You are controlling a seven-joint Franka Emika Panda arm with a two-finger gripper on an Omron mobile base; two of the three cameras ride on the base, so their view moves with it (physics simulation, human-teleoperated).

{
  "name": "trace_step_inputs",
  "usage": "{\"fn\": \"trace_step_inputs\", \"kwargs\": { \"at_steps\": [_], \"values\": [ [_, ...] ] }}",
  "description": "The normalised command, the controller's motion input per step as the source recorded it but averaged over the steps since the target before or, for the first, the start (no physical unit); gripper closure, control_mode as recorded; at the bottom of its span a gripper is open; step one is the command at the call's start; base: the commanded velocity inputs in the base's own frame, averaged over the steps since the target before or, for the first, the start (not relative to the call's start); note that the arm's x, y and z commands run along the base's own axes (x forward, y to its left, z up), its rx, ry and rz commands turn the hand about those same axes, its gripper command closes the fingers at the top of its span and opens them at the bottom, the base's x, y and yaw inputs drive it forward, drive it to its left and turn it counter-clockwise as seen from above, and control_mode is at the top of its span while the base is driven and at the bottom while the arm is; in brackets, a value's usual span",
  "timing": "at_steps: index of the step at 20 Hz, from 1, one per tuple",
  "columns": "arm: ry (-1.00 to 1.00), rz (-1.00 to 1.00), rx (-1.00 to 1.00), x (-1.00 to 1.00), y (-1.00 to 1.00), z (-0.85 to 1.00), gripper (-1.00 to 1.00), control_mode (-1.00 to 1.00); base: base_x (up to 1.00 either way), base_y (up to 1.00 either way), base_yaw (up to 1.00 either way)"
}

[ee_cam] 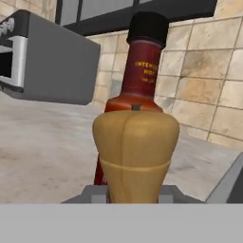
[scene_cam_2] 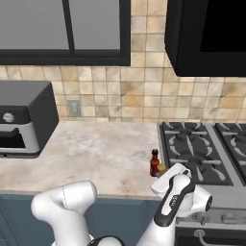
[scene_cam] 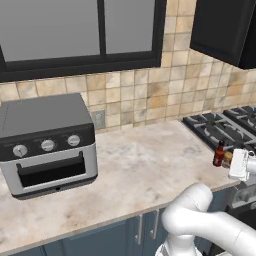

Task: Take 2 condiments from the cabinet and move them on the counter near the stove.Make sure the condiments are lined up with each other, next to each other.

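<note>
Tool: we see our tool [scene_cam_2: 166, 178] low at the near right edge of the bench [scene_cam: 145, 165], its fingers pinching the tan-orange bottle [ee_cam: 135, 154] near its base.
Tan-orange bottle: upright on the bench, just left of the stove [scene_cam_2: 202, 144], close in front of the hand camera.
Hot-sauce bottle: the red hot-sauce bottle [scene_cam: 219, 154] stands upright right beside the tan one, on its far side in the hand view; whether they touch we cannot tell.
Cabinet: the dark cabinet [scene_cam_2: 206, 36] hangs above the stove, well apart from both bottles.
Toaster oven: we see the toaster oven [scene_cam: 47, 142] far left on the bench.
</note>
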Motion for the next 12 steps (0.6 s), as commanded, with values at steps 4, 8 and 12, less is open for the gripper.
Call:
{"fn": "trace_step_inputs", "kwargs": {
  "at_steps": [4, 8, 12],
  "values": [
    [-0.01, 0.21, 0.04, -0.01, 0.0, -0.46, -1.0, -1.0, 0.0, 0.0, 0.0],
    [-0.07, 0.1, 0.1, 0.0, -0.11, -0.34, -1.0, -1.0, 0.0, 0.0, 0.0],
    [-0.07, 0.01, 0.11, 0.03, -0.18, -0.24, -1.0, -1.0, 0.0, 0.0, 0.0]
  ]
}}
